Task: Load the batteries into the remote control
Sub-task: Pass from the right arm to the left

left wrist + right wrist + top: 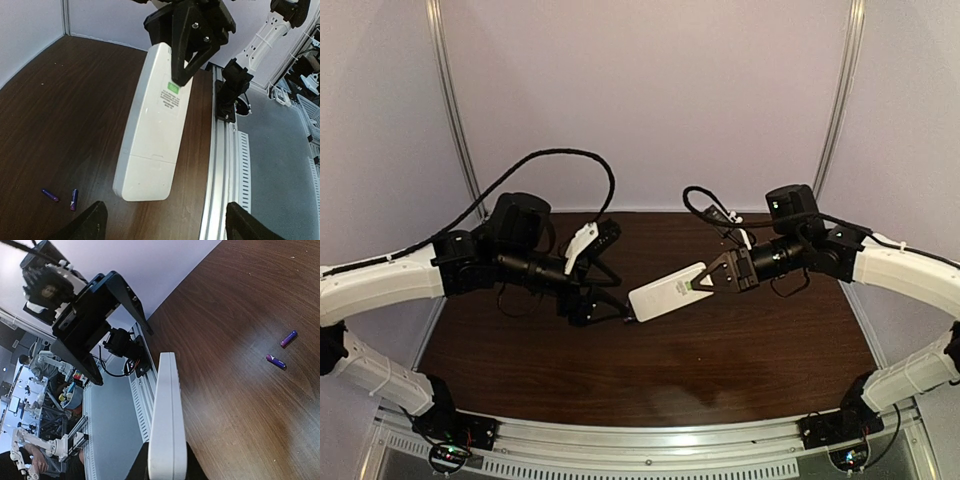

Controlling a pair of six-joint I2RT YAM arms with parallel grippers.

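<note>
The white remote control [665, 292] hangs in the air over the table, plain back up, with my right gripper [705, 283] shut on its far end. In the left wrist view its back [152, 130] carries a green label, and the battery cover at the free end looks shut. My left gripper [167, 231] stands open just short of that free end, touching nothing. Two purple-blue batteries [50, 195] [74, 199] lie side by side on the wood. The right wrist view shows the remote [167, 410] edge-on between my right gripper's [166, 467] fingers, and the batteries [288, 338] [276, 361] beyond.
The dark wooden table [720, 360] is walled in by white panels at the back and sides. An aluminium rail [220, 175] with the arm bases runs along the near edge. Black cables loop above both wrists.
</note>
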